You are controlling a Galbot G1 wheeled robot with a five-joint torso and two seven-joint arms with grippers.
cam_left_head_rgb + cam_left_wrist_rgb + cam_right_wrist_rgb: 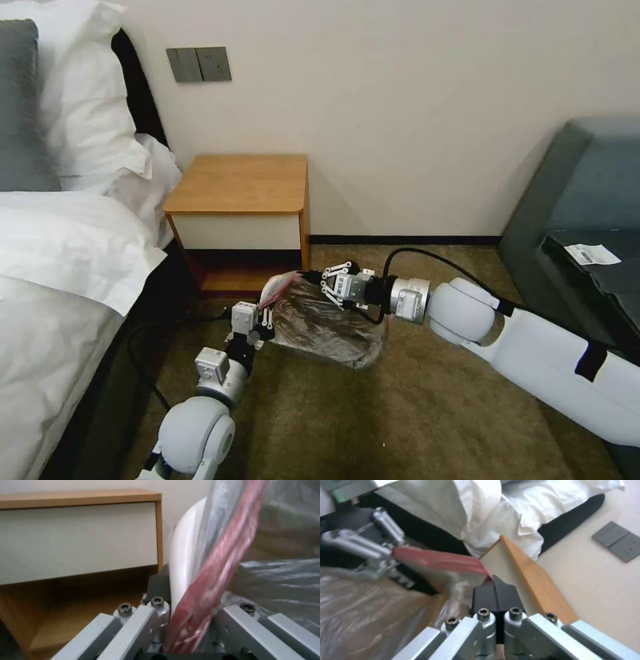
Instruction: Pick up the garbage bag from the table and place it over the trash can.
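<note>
The garbage bag [327,327], grey translucent film with a red band [213,580], is draped over the trash can on the carpet in front of the table [240,183]. Of the trash can, a stretch of white rim [181,555] shows beside the band. My left gripper [265,319] is shut on the band at the bag's near-left edge. My right gripper [319,280] reaches in from the right. Its black pads [486,595] are pressed together on the band's end [488,576] at the bag's far edge. The band is stretched taut between the two grippers.
A white bed [60,267] with pillows lies close on the left. A grey sofa [573,200] stands at the right. A black cable [143,373] lies on the carpet by my left arm. Open carpet [400,413] lies in front of the bag.
</note>
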